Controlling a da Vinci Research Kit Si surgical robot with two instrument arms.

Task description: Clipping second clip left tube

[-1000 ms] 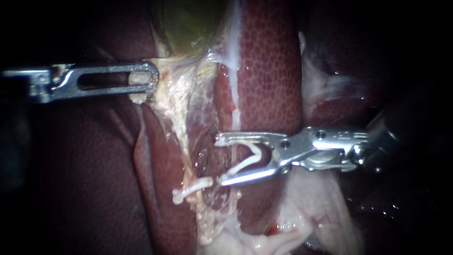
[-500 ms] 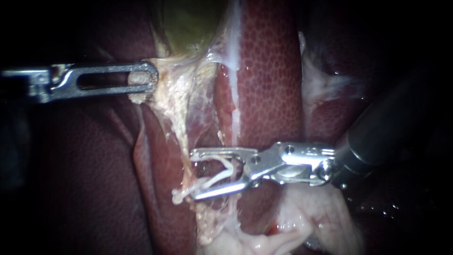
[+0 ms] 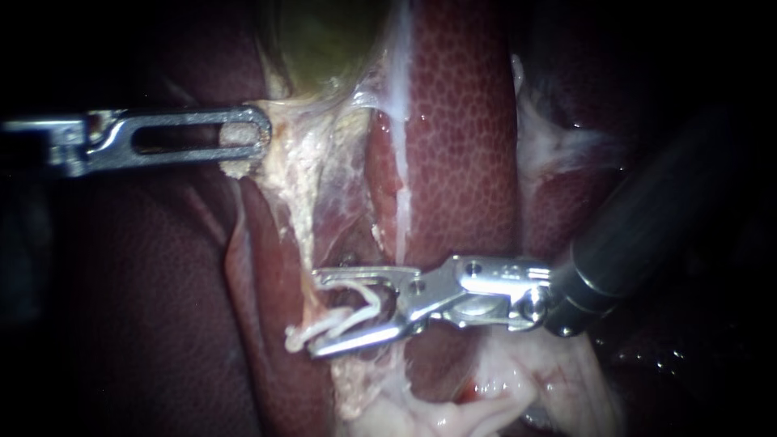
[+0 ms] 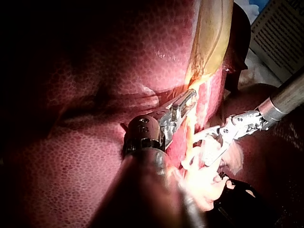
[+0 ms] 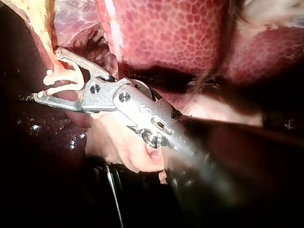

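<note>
Right instrument (image 3: 316, 314), jaws wide, holds unclosed clip (image 3: 374, 301) at left tube (image 3: 312, 259), lower centre; left instrument (image 3: 247, 133) clamps gallbladder (image 3: 324, 40), upper left

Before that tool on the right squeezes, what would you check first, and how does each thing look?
1. Left instrument holds the pale tissue under the gallbladder: ok, jaws shut on it.
2. Loaded clip seated in the right instrument: ok, both jaws hold it, spread wide.
3. Tube lies between the loaded clip's legs: cannot tell, the jaws hide it there.
4. Gap to the placed clip on the tube: cannot tell, the lower jaw overlaps it in the endoscope view.
5. Jaw tips reach past the tube: not yet, the upper tip is only at its near edge in the endoscope view.
</note>
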